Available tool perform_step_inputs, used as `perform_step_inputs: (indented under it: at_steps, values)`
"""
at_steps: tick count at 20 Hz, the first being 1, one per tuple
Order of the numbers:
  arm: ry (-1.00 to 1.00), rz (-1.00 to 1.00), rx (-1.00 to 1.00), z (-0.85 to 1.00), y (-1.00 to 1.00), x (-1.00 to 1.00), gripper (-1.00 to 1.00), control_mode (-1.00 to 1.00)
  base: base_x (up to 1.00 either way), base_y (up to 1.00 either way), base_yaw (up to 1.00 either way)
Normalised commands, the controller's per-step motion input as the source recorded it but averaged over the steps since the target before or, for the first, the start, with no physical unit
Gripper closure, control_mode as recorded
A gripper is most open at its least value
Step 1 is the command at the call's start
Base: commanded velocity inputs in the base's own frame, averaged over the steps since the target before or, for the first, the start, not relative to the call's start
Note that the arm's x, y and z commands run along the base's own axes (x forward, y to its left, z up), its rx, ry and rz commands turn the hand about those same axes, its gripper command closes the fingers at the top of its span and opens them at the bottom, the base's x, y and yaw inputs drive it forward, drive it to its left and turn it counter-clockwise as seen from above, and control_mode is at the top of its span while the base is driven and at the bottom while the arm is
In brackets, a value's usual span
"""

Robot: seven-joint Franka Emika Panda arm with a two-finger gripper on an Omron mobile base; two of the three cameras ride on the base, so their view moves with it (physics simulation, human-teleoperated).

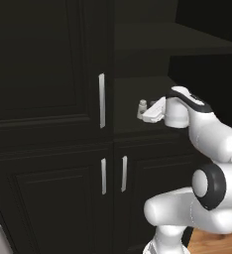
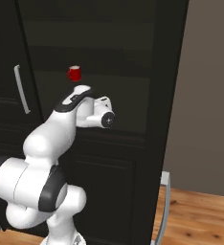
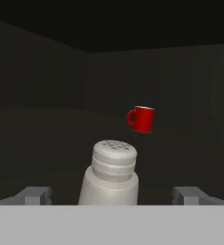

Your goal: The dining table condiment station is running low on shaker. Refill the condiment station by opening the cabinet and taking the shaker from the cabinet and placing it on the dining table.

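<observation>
Now, left base view: one shaker upright on the open cabinet shelf, just ahead of the gripper; three silver handles counted. Right base view: one red mug behind the arm. Hand view: jaws wide apart, one fingertip either side of the shaker, gripping nothing; mug farther back.

You see the cabinet shelf carrying the shaker upright near its front, a red mug farther back.
</observation>
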Motion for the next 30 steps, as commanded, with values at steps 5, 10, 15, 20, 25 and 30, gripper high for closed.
perform_step_inputs:
  at_steps: [5,10,15,20,25,30]
  values:
    - [0.00,0.00,0.00,-0.02,0.06,0.06,-1.00,-1.00,0.00,0.00,0.00]
    - [0.00,0.00,0.00,0.00,0.19,0.07,-1.00,-1.00,0.00,0.00,0.00]
    - [0.00,0.00,0.00,0.00,0.08,0.18,-1.00,-1.00,0.00,0.00,0.00]
    - [0.00,0.00,0.00,-0.05,0.00,0.14,1.00,-1.00,0.00,0.00,0.00]
    - [0.01,0.00,0.00,-0.12,0.00,0.12,1.00,-1.00,0.00,0.00,0.00]
    - [0.06,0.00,0.00,-0.06,0.03,0.04,1.00,-1.00,0.00,0.00,0.00]
